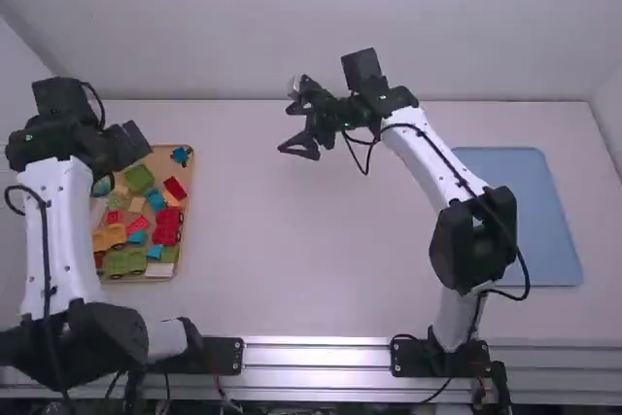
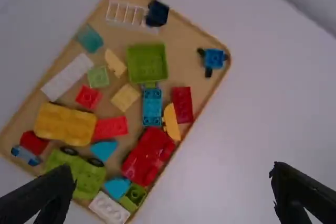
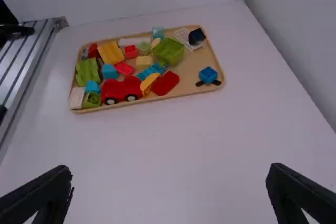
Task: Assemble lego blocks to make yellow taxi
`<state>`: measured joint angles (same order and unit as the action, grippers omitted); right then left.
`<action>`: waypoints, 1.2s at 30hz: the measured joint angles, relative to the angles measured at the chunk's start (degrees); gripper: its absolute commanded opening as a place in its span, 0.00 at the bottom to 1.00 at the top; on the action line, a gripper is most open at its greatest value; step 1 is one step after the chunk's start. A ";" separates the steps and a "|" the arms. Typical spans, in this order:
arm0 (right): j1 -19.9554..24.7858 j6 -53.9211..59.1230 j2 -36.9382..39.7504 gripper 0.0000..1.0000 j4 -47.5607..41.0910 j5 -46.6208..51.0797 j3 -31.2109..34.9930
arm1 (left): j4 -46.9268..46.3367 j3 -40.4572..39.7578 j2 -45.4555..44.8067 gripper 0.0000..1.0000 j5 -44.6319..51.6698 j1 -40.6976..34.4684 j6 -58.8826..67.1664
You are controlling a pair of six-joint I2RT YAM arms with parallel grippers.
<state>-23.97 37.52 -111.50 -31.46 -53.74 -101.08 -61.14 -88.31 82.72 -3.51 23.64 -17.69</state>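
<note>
In the high view my left gripper (image 1: 126, 145) is above the back of the wooden tray (image 1: 186, 203); my right gripper (image 1: 293, 127) hangs over bare table, right of the tray. Both left gripper (image 2: 172, 195) and right gripper (image 3: 169, 193) are open, holding nothing. On the tray lie a yellow-orange vehicle block (image 2: 64, 124), a pale yellow block (image 2: 125, 97), a curved yellow piece (image 2: 171, 121) and a green wheeled piece (image 2: 81, 174). The yellow-orange block (image 3: 111, 53) and a red car body (image 3: 121, 89) also lie there in the right wrist view.
Around them on the tray are a green open box (image 2: 147, 63), a small blue piece with black ends (image 3: 208, 75), a white lattice piece (image 2: 125, 13) and other loose blocks. A flat blue tray (image 1: 520, 211) lies on the right side of the table. Walls bound the table's back.
</note>
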 measured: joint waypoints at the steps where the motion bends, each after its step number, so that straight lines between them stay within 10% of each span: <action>1: -0.02 -0.02 -0.02 0.99 0.00 0.02 0.00 | -0.61 -0.26 1.03 0.99 -0.28 0.52 -0.50; 15: -0.31 0.04 -0.02 0.99 -0.09 0.15 0.00 | -4.13 -3.87 26.32 0.90 3.08 17.40 -10.32; 36: -0.28 1.66 -0.02 0.99 -0.31 0.13 0.00 | 10.40 10.45 26.84 0.77 2.19 22.36 -25.05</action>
<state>-24.25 39.18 -111.53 -31.77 -53.60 -101.08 -50.74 -77.87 109.56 -1.32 46.00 -42.74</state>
